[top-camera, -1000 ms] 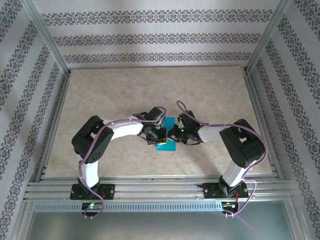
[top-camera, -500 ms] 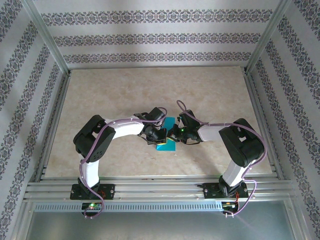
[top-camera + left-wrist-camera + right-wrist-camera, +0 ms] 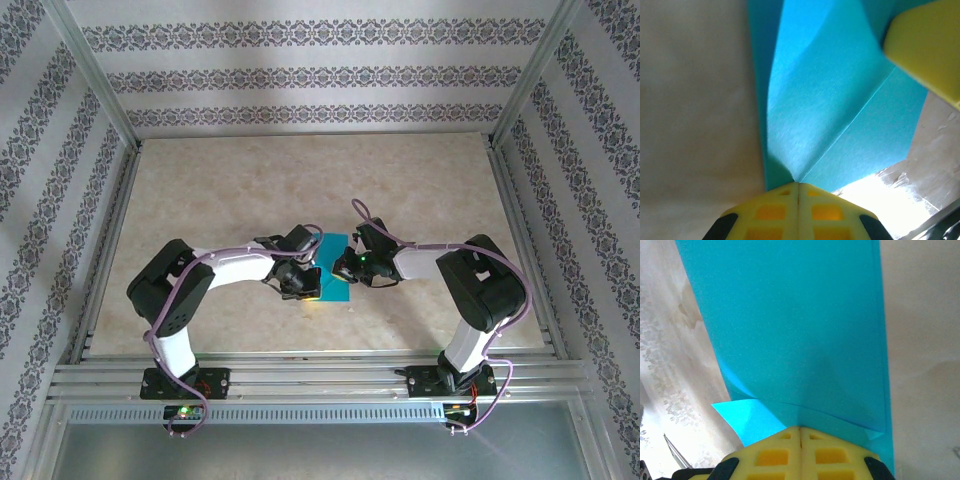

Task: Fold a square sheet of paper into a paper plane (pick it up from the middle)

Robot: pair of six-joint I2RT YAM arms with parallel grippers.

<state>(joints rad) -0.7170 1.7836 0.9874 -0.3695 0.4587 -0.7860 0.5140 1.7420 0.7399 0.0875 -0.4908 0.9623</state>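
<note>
Though creased, the paper point(image 3: 335, 285) — pinched by left end effector point(image 3: 798, 185), right end effector point(image 3: 800, 429).

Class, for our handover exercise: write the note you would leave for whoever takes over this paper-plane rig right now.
Left gripper: shut, pinching the sheet of paper at its left edge.
Right gripper: shut on the sheet nearer its middle.
Paper: between the two arms, near the middle of the table, bowed, with one crease showing.
Done: sheet gripped, at least one crease made.
Left: the remaining folds; no plane shape yet.
</note>
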